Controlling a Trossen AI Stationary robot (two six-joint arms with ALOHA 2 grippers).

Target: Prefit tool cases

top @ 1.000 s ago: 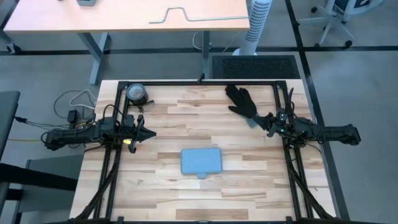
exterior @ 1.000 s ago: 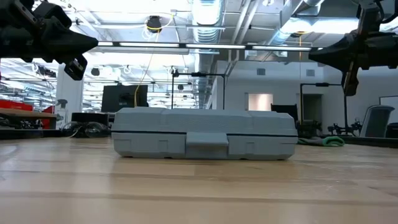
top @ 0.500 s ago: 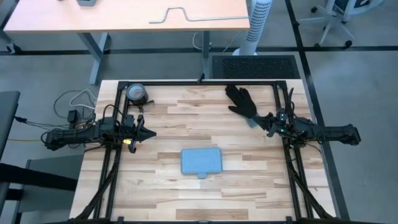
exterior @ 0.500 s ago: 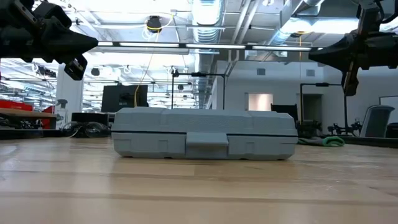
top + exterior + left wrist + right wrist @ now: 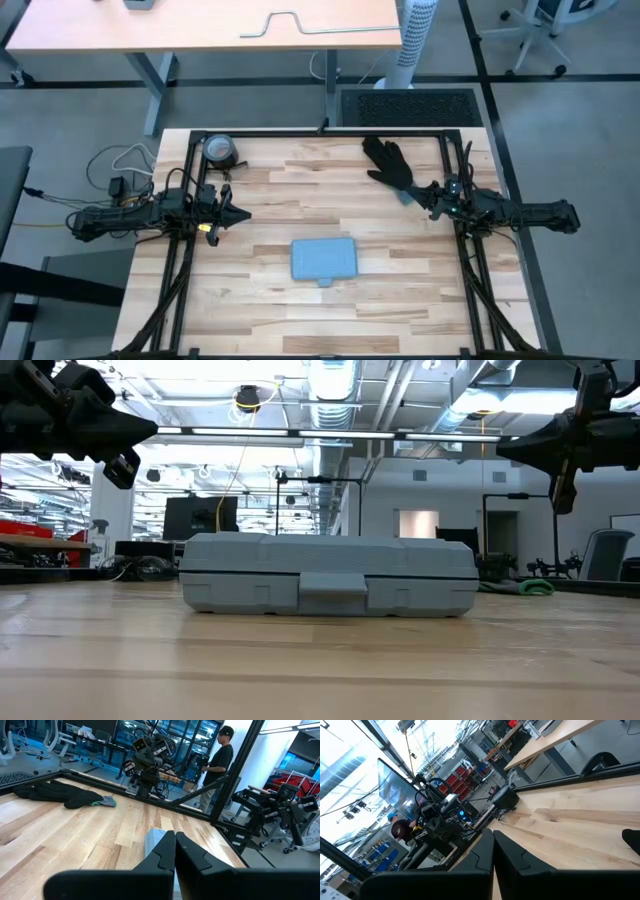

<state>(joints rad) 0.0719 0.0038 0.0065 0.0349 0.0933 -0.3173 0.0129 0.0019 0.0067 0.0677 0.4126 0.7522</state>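
One light-blue tool case (image 5: 324, 259) lies closed and flat on the wooden table near its middle, its small handle tab toward the near edge; the low view shows its front side (image 5: 330, 589). My left gripper (image 5: 246, 213) hovers shut above the table's left side, pointing toward the middle. My right gripper (image 5: 407, 187) hovers shut at the right side, next to the black glove (image 5: 390, 161). Both stand clear of the case. The left wrist view shows a corner of the case (image 5: 155, 839) beyond the shut fingers (image 5: 175, 851).
A black glove lies at the far right of the table, with a blue-green cuff. A roll of tape (image 5: 219, 151) sits at the far left corner. Black frame rails (image 5: 320, 133) run along the table's edges. A person (image 5: 216, 764) stands beyond the table.
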